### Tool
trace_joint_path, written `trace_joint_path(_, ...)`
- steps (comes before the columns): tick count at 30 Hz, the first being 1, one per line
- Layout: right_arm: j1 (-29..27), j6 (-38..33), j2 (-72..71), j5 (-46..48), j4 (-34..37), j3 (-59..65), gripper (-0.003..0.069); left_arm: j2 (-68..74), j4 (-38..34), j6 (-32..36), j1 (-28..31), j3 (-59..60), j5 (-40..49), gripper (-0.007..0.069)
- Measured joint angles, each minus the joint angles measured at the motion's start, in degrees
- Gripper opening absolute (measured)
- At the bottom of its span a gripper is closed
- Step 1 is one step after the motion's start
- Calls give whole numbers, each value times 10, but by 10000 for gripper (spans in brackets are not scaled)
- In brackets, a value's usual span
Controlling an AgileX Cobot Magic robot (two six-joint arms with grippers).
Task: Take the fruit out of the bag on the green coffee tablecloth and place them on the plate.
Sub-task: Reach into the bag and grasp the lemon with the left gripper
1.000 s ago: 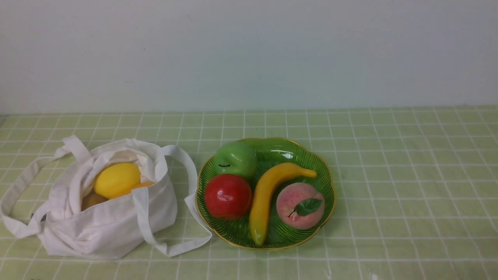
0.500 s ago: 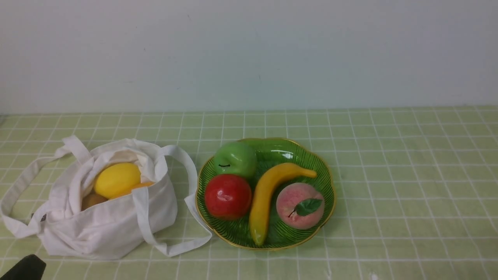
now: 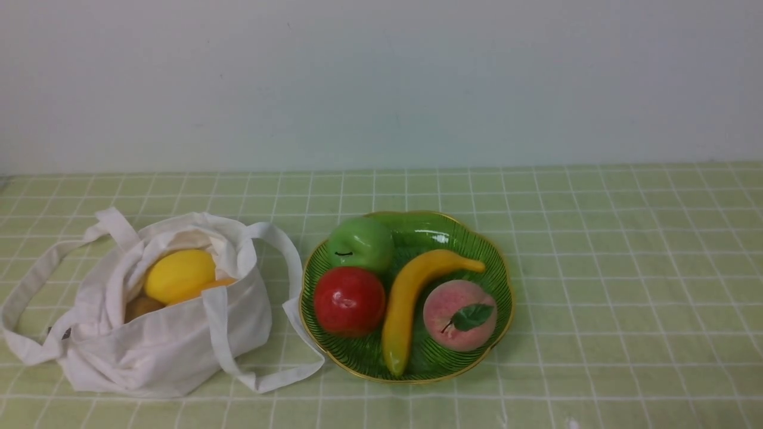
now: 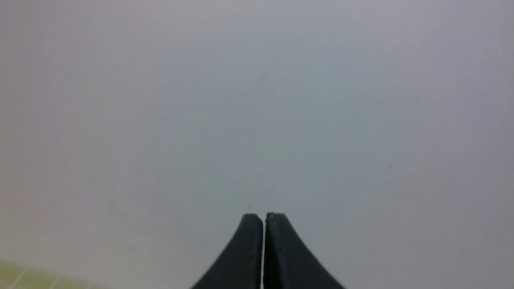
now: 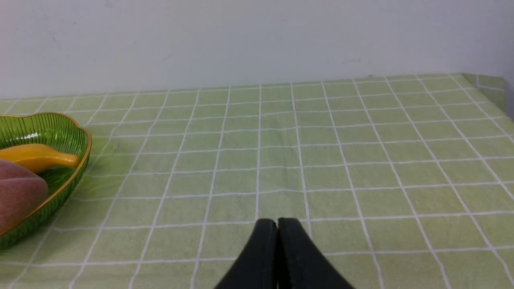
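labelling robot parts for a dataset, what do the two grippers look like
Only the finger ends show, in the wrist views. The left gripper and the right gripper look alike: matte black fingers, broad at the base, curving inward to narrow blunt tips. No cables or markings are visible; the front view shows neither arm.

left gripper [image 4: 264, 216]: two matte black fingers [image 4: 245, 253], broad at the base, curving in to narrow blunt tips
right gripper [image 5: 277, 221]: same black flared pair, smooth surface, hairline seam between
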Motion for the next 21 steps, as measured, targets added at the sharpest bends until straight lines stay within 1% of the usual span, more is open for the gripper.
trace_joint_path(2, 0, 0, 0, 0, 0, 0, -10, 102, 20, 35, 0, -91, 181, -8)
trace_joint_path(3, 0, 0, 0, 0, 0, 0, -10, 121, 21, 38, 0, -98, 195, -8)
trace_joint_path(4, 0, 0, 0, 0, 0, 0, -10, 169, 26, 55, 0, -128, 260, -8)
trace_joint_path(6, 0, 0, 0, 0, 0, 0, -10, 246, 30, 83, 0, -169, 349, -8)
trace_joint_path(7, 0, 0, 0, 0, 0, 0, -10, 292, 32, 106, 0, -192, 391, -8)
trace_joint_path(8, 0, 0, 0, 0, 0, 0, -10, 362, 35, 148, 0, -227, 436, -8)
trace_joint_path(10, 0, 0, 0, 0, 0, 0, -10, 433, 42, 189, 0, -256, 452, -8)
trace_joint_path(11, 0, 0, 0, 0, 0, 0, -10, 441, 43, 200, 0, -263, 454, -8)
trace_joint_path(12, 0, 0, 0, 0, 0, 0, -10, 505, 50, 238, 0, -293, 460, -8)
trace_joint_path(13, 0, 0, 0, 0, 0, 0, -10, 532, 54, 256, 0, -309, 461, -8)
trace_joint_path(14, 0, 0, 0, 0, 0, 0, -10, 538, 54, 256, 0, -313, 461, -8)
trace_joint_path(17, 0, 0, 0, 0, 0, 0, -10, 641, 67, 293, 0, -376, 460, -8)
trace_joint_path(20, 0, 0, 0, 0, 0, 0, -10, 693, 84, 301, 0, -409, 460, -8)
trace_joint_path(21, 0, 0, 0, 0, 0, 0, -10, 733, 94, 301, 0, -428, 460, -8)
